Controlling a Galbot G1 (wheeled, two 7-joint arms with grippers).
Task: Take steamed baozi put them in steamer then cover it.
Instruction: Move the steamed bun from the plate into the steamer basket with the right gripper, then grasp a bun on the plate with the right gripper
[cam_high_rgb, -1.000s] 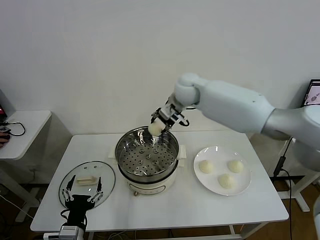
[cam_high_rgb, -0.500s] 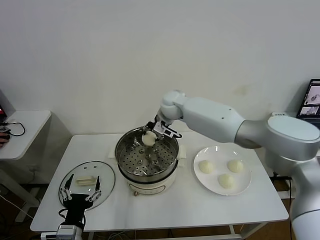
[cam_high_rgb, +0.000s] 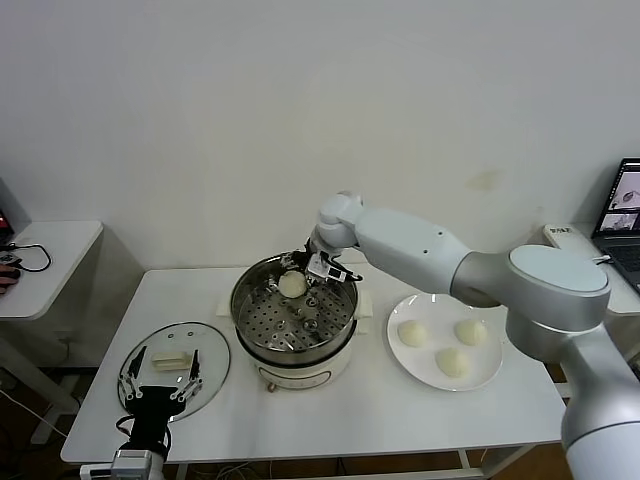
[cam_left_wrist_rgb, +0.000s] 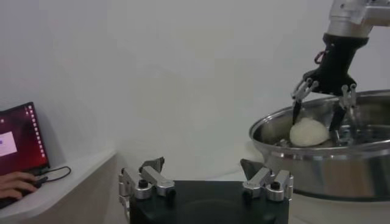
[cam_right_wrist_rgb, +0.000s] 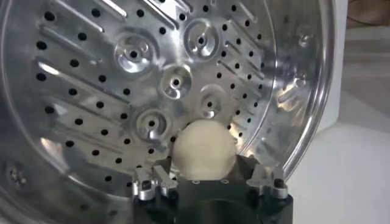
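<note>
Baozi (cam_high_rgb: 292, 285) #1: released onto steamer (cam_high_rgb: 294, 318) tray, far side; right gripper (cam_high_rgb: 312, 268) now spread, empty; 3 left on plate (cam_high_rgb: 445, 341)

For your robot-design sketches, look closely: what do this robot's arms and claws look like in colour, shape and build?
The right arm has smooth, rounded white and pale grey shells with bulbous joints. Its right claw is black, with slim black-tipped fingers on silver linkages. The left claw is alike: a black body, metal linkage fingers fixed by screws.
</note>
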